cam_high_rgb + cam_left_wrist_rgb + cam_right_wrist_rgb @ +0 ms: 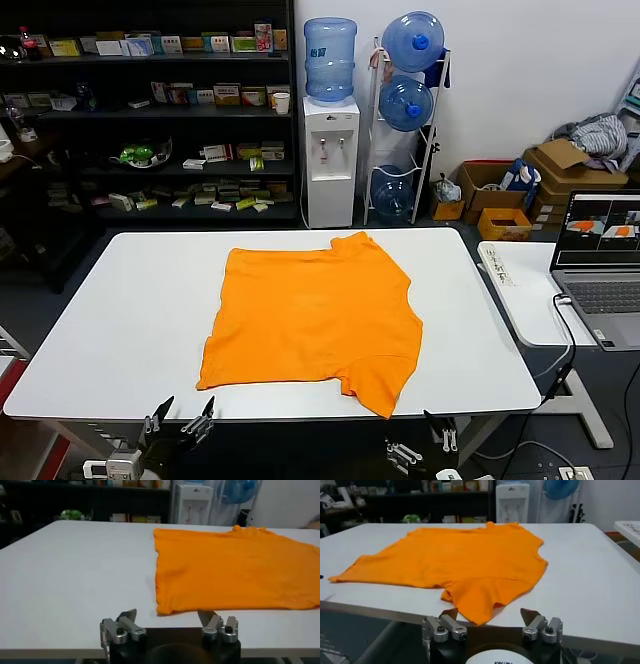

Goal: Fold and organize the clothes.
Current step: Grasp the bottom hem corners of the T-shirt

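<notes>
Your orange T-shirt [312, 318] lies flat on the white table [120, 320], a little right of centre. It looks spread out, not folded: one sleeve shows at the far right, the other at the near right corner, and its tip reaches almost to the table's near edge. The collar [350, 241] sits on the right side, towards the laptop. No lettering shows, so the print is probably face down.

Both arms wait low, just off the near edge of the table. The left gripper [180, 418] hangs below the shirt's near left corner with its fingers spread wide and holding nothing. The right gripper [428, 438] sits beyond the sleeve tip, fingers equally wide and empty. Neither touches the cloth.

That placement looks deliberate — each gripper faces a near corner of the shirt, so you can likely reach in from below the edge and pinch the hem and sleeve for the first fold.
</notes>
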Controlling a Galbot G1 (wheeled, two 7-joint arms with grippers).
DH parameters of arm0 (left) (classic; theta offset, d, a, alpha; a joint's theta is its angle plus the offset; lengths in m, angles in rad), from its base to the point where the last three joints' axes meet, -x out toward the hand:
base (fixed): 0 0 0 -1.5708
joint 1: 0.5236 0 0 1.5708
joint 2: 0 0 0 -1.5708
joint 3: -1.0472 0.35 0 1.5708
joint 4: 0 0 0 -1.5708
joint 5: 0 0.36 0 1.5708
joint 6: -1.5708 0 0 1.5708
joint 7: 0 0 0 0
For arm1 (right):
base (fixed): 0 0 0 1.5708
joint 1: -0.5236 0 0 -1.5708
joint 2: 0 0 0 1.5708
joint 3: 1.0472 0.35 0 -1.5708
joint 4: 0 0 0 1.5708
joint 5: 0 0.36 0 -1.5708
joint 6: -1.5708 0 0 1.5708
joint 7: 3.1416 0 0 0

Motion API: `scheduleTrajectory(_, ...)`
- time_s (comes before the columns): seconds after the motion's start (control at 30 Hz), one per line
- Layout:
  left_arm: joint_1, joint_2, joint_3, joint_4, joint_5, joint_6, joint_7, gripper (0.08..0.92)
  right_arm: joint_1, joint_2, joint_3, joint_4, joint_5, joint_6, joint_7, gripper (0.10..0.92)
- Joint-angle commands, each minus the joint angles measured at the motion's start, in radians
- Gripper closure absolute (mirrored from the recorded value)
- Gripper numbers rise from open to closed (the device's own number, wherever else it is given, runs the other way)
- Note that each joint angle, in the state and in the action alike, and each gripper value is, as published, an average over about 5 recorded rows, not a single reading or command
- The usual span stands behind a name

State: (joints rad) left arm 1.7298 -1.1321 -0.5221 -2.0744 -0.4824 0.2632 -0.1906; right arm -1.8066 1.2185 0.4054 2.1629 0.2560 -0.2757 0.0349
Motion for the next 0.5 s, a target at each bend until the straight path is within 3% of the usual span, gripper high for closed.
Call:
scheduleTrajectory(0.03, -0.004, 0.002, 0.001, 0.0, -0.027, 0.003, -0.008, 0.177, 0.014, -0.007, -0.005, 0.002, 0.011, 0.013, 0.024, 0.203)
scheduleTrajectory(0.5, -0.223, 0.07, 0.022, 0.114, -0.206, 0.166, -0.01, 0.177, 0.304, -0.043, -0.127, -0.094, 0.17, -0.162, 0.192, 0.203)
